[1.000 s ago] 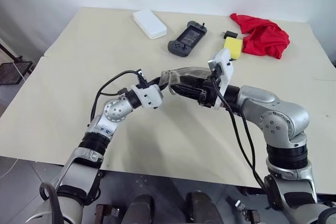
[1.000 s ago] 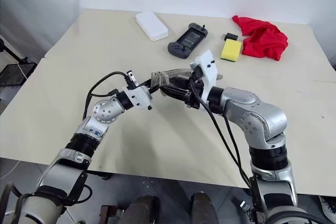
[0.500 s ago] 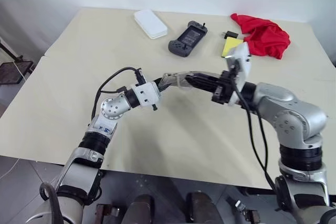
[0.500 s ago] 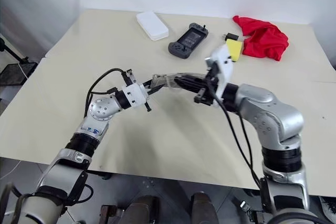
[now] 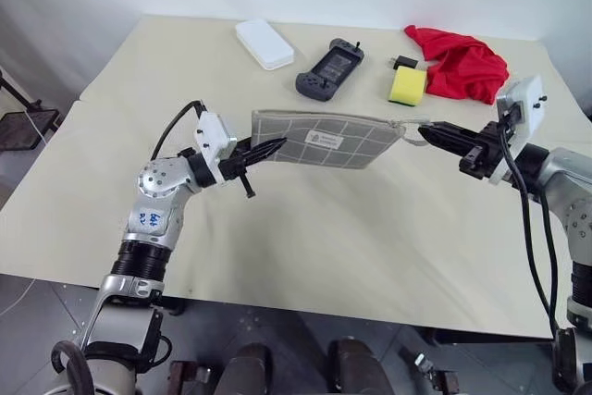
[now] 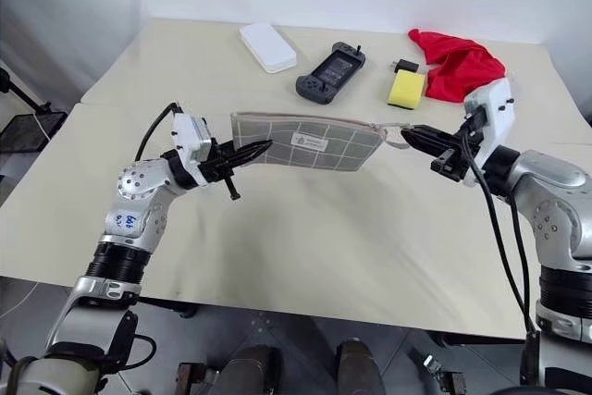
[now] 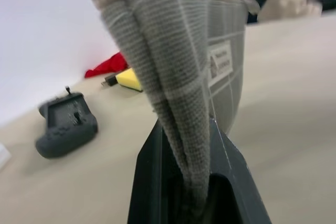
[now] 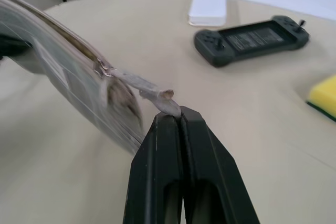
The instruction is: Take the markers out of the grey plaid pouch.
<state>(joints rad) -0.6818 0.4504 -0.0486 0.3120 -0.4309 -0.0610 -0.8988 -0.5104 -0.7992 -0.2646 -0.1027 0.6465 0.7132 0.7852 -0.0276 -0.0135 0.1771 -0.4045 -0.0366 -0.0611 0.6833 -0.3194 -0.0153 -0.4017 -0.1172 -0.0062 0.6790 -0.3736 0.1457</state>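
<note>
The grey plaid pouch [image 5: 324,139] hangs in the air above the table, stretched lengthwise between both grippers, with its white label facing me. My left gripper [image 5: 273,146] is shut on the pouch's left end; the left wrist view shows the bunched fabric [image 7: 173,51] pinched between the black fingers [image 7: 152,156]. My right gripper [image 5: 427,129] is shut on the fabric zip pull [image 8: 142,85] at the pouch's right end. The markers are hidden.
At the back of the beige table [image 5: 305,228] lie a white box [image 5: 264,42], a black handheld game console [image 5: 330,67], a yellow sponge [image 5: 407,86] and a red cloth [image 5: 462,62]. The table's front edge runs below the arms.
My right gripper swept to the right along the pouch with the zip pull and shut. The hands moved apart, so the pouch went from crumpled between the hands to stretched flat.
</note>
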